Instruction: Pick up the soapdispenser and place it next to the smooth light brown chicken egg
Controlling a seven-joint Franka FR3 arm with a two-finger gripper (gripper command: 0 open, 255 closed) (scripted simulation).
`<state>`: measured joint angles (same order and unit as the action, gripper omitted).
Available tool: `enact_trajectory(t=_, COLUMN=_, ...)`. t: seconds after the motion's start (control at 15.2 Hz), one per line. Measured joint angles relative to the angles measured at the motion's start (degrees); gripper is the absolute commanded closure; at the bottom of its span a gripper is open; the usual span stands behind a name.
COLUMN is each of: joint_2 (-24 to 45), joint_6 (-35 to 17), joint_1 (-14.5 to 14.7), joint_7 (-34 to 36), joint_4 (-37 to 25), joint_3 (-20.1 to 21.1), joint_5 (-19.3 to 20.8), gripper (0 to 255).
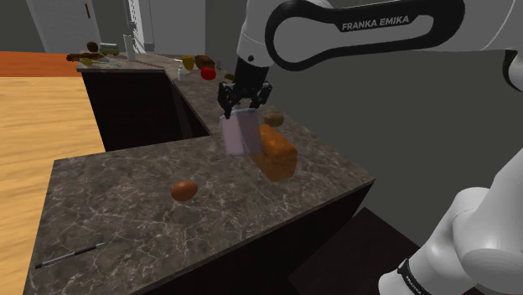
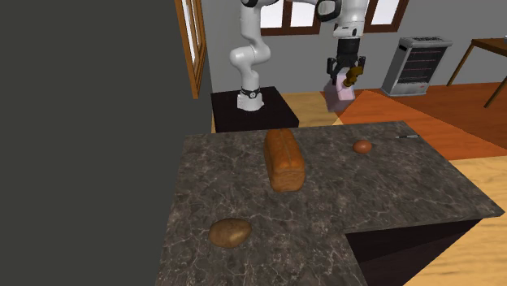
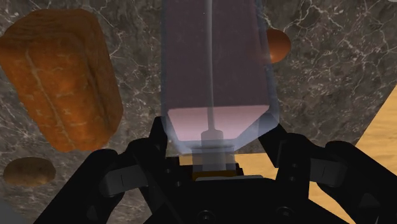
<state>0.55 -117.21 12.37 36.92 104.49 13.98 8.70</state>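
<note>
A pale pink translucent soap dispenser (image 1: 238, 134) hangs in the air above the dark marble counter (image 1: 126, 193), held by its top in my black gripper (image 1: 245, 105). In the wrist view the dispenser (image 3: 213, 70) sits clasped between the fingers (image 3: 159, 137). The brown egg (image 1: 184, 190) lies on the counter toward the shoulder view's lower left of the dispenser. It shows past the dispenser's side as the egg (image 3: 277, 45) in the wrist view and as the egg (image 2: 362, 146) on the counter in the second exterior view, where the dispenser (image 2: 339, 94) hangs high above.
An orange-brown bread loaf (image 1: 277, 152) lies just beside the dispenser. A potato (image 1: 272, 119) rests behind the loaf. A dark pen-like tool (image 1: 69, 255) lies near the counter's front corner. Several foods (image 1: 197, 64) crowd the far counter.
</note>
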Motion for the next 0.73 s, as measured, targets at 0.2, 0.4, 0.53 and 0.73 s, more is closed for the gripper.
enact_trajectory(t=0.2, joint_2=0.2, joint_6=-2.3, joint_1=0.0, joint_7=0.3, joint_4=2.1, joint_3=0.0, joint_5=0.2, gripper=255)
enact_trajectory(t=0.4, joint_2=0.2, joint_6=-4.6, joint_1=0.0, joint_7=0.7, joint_4=4.4, joint_3=-0.1, joint_5=0.5, gripper=255)
enact_trajectory(t=0.53, joint_2=0.8, joint_6=-6.0, joint_1=0.0, joint_7=1.1, joint_4=5.3, joint_3=0.0, joint_5=0.7, gripper=255)
enact_trajectory(t=0.73, joint_2=1.2, joint_6=-8.3, joint_1=0.0, joint_7=1.6, joint_4=7.2, joint_3=-0.1, joint_5=1.1, gripper=255)
